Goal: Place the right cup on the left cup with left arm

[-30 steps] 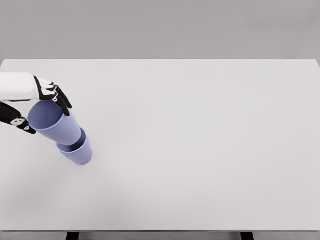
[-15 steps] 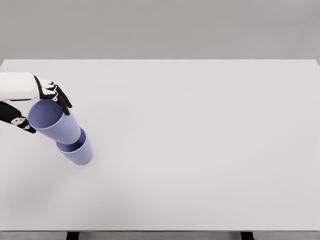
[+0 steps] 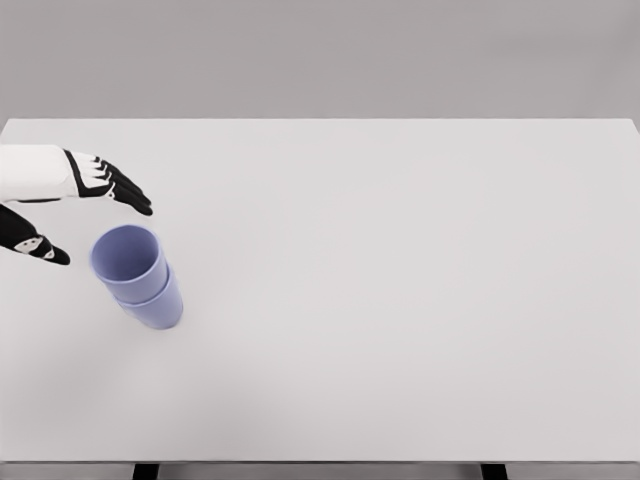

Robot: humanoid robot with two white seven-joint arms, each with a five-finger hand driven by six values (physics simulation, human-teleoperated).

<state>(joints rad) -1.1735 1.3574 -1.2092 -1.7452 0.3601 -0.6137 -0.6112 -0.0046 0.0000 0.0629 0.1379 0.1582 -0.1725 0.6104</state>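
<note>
Left hand (image 3: 62,205): reaching in over the left part of the desk (image 3: 400,300), fingers (image 3: 128,193) spread straight and the thumb (image 3: 40,248) held apart below them, gripping nothing. The white forearm is entering from the left edge.

Upper cup (image 3: 128,262): lavender-blue, sitting nested inside the lower one, just to the right of and slightly below the open hand. It is touching neither the fingers nor the thumb; a clear strip of desk is showing between them. Its mouth is facing up and slightly toward the hand, so the pair is looking a little tilted.

Lower cup (image 3: 158,305): same colour, standing on the desk and carrying the other. Only its rim and lower wall are showing beneath the upper cup, on the side farther from the hand.

Desk: pale grey, stretching well away to the right of the hand.
</note>
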